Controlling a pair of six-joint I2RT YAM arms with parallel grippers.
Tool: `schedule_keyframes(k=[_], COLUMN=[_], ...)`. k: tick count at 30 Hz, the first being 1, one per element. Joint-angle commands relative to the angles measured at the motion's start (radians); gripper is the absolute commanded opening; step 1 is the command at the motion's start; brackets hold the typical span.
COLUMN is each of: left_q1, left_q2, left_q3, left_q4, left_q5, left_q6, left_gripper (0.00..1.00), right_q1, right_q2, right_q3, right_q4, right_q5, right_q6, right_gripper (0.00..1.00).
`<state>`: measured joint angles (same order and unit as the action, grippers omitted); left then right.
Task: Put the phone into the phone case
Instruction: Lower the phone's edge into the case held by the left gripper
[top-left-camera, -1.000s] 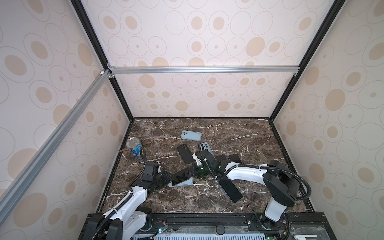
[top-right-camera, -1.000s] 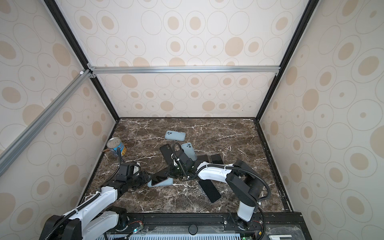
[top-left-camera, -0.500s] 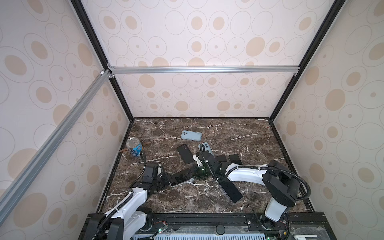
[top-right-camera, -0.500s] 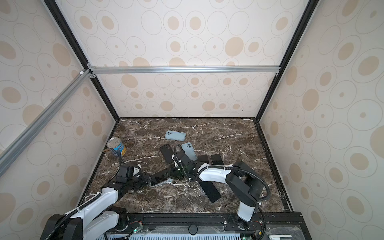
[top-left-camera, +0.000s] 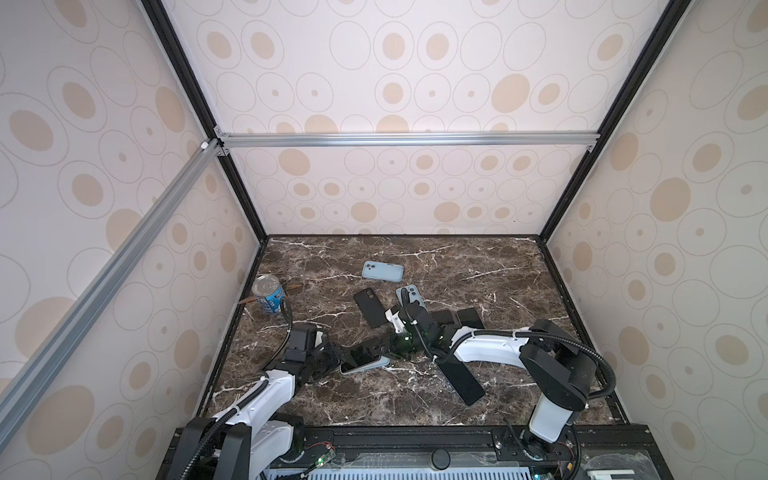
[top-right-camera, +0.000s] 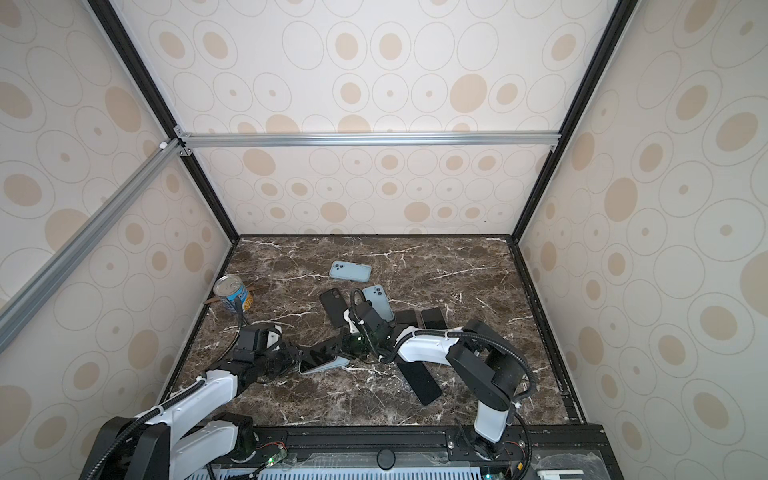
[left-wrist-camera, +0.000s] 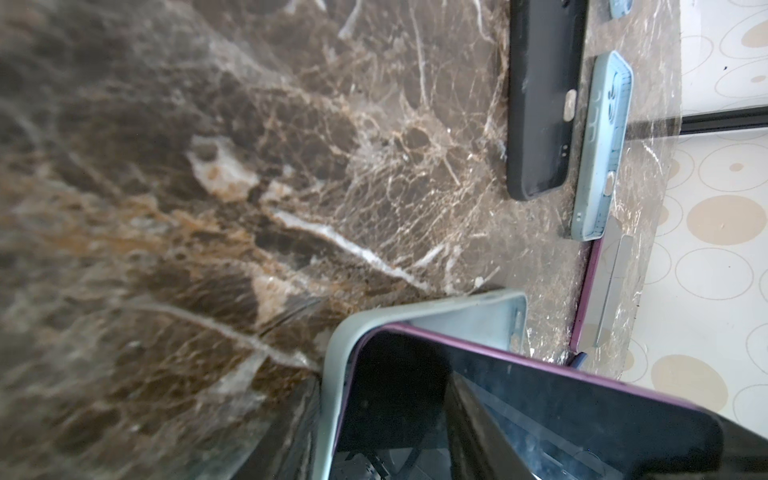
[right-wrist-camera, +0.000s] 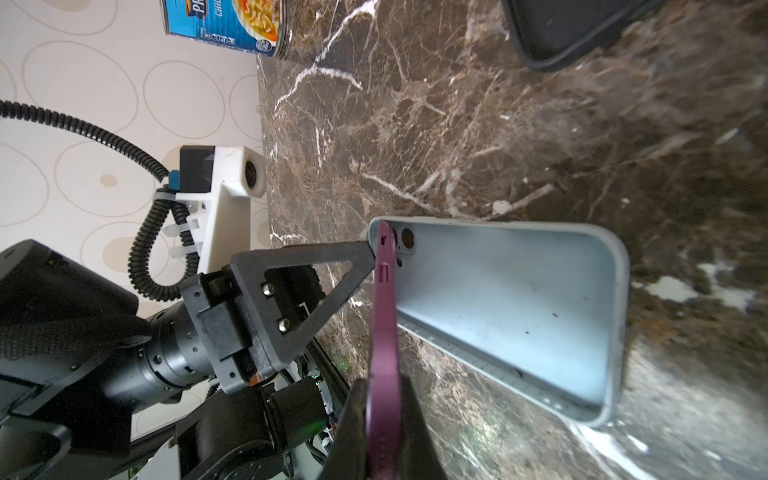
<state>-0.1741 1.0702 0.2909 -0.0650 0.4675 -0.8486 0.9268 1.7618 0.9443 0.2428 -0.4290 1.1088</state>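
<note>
R jaws: phone (right-wrist-camera: 384, 324), L jaws: case (right-wrist-camera: 519, 299)

L gripper (top-left-camera: 335, 362) half-spread, R gripper (top-left-camera: 376, 347) clamped tight, both low, reaching inward (nearly nose to nose).

Three pale-blue cases (top-left-camera: 382, 271), one black case (top-left-camera: 369, 307), four bare phones (top-left-camera: 463, 380), one soup can (top-left-camera: 268, 297)

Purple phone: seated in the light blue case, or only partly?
Partly in. Right wrist view: the purple phone touches the light blue case at its camera-hole end only, tilted up off the bare interior.
</note>
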Motion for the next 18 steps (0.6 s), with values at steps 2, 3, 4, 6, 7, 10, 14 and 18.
schedule_keyframes(k=[2,3,4,6,7,10,14,18], left_q1=[-0.007,-0.007,-0.007,-0.007,-0.008,-0.008,-0.013,-0.016], left_q2=[0.041,0.043,0.043,0.044,0.043,0.047,0.04,0.013], left_q3=[0.021,0.019,0.015,0.009,0.004,-0.003,-0.02,-0.039], left_q4=[0.036,0.038,0.04,0.044,0.048,0.049,0.05,0.038], left_q5=[0.063,0.065,0.069,0.074,0.076,0.079,0.085,0.074], left_q6=[0.011,0.012,0.01,0.005,0.004,0.005,-0.009,-0.019], left_gripper=[0.49,0.49,0.49,0.49,0.49,0.49,0.49,0.48], right_q1=[0.021,0.018,0.016,0.015,0.012,0.009,0.009,0.009], right_q2=[0.048,0.057,0.064,0.081,0.09,0.119,0.142,0.144], right_q3=[-0.026,-0.033,-0.04,-0.057,-0.064,-0.078,-0.107,-0.121], right_q4=[0.017,0.034,0.053,0.095,0.116,0.155,0.188,0.146], right_q5=[-0.1,-0.103,-0.104,-0.105,-0.105,-0.113,-0.097,-0.071], right_q6=[-0.019,-0.018,-0.015,-0.011,-0.007,-0.003,0.006,0.0], right_gripper=[0.0,0.0,0.0,0.0,0.0,0.0,0.0,0.0])
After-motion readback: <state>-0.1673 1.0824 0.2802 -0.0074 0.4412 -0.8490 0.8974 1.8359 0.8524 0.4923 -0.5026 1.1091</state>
